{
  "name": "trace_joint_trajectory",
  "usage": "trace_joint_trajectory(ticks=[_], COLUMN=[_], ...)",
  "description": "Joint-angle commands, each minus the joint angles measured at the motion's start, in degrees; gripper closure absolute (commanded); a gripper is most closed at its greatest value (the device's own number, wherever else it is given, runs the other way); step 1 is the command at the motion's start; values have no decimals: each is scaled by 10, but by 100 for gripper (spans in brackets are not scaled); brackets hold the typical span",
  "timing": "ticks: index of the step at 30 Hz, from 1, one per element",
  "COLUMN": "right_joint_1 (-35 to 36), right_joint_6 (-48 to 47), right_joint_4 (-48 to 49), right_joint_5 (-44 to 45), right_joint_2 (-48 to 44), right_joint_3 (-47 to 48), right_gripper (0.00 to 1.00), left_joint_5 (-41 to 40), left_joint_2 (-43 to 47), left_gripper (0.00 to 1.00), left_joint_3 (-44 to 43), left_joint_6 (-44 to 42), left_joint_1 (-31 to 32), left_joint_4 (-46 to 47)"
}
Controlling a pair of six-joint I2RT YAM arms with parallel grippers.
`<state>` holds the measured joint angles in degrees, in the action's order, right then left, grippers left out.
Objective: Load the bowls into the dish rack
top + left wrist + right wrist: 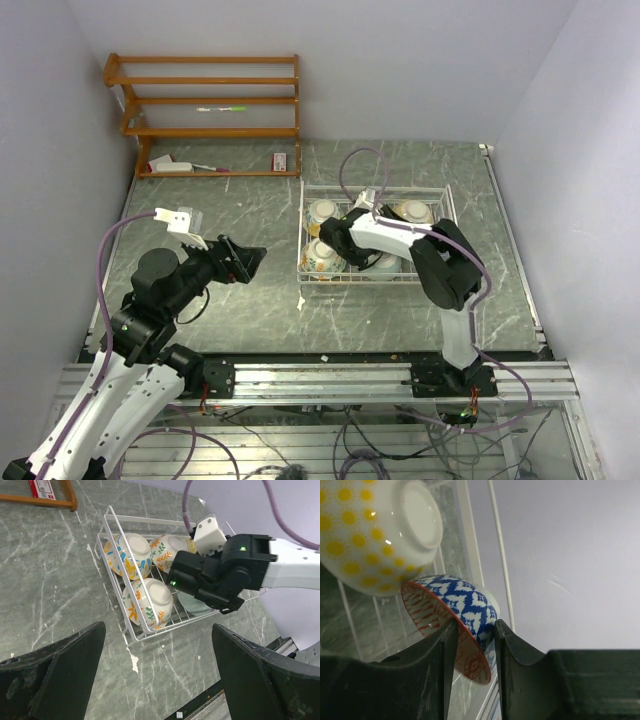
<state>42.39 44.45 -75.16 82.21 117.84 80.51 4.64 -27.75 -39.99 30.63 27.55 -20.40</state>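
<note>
Grey-green marbled tabletop (250,320) takes up most of the overhead view, with a brown wooden shelf (215,131) at the back left. The white wire dish rack (400,188) sits right of centre, and every bowl I can spot is inside it.

The right arm is reaching over the rack, so it's obviously the nearer one. The left tool (248,260) hovers well off to the rack's left, jaws spread wide and holding nothing.

From the left wrist you can see three floral bowls (132,555) tipped on their sides, feet facing the camera, and a plain pale teal one (192,605) mostly tucked under the right arm.

The bit that matters is this: the blue-and-white bowl (462,610) sits directly between the jaws of the right tool (474,627), rim edge-on. One finger is on the red patterned inside and the other on the outside wall. The bowl is tilted on its side near the rack's wire wall, right up against a yellow-dotted bowl (370,530). The jaws are set narrow around the rim, but honestly I can't tell whether they're pinching it or just loose around it.

My guess is the next move is backing straight off along the rim without tipping it.
</note>
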Motion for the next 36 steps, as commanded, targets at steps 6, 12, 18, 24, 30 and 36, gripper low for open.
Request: trace_joint_trajectory(ticks=[6,12,18,24,30,36], right_joint_1=[-4,-4,-2,-1,-2,-6], right_joint_6=[-250,-247,-239,-246,-250,-254], right_joint_4=[369,355,368,390,399,419], right_joint_5=[-177,-194,-229,-269,-288,-336], right_joint_2=[-154,-120,-128,-154,-162,-189], right_joint_3=[-101,-96,-110,-127,-130,-132], right_gripper=[63,54,49,49,48,43], left_joint_5=[-5,-6,-11,-9,-11,-16], left_joint_2=[1,4,2,0,-3,-3], left_gripper=[2,2,2,2,2,2], left_joint_3=[-12,-9,-11,-9,-11,-16], left_joint_6=[-4,-1,-4,-2,-4,-7], left_joint_1=[1,1,1,1,1,1], left_joint_4=[4,3,-3,1,-2,-9])
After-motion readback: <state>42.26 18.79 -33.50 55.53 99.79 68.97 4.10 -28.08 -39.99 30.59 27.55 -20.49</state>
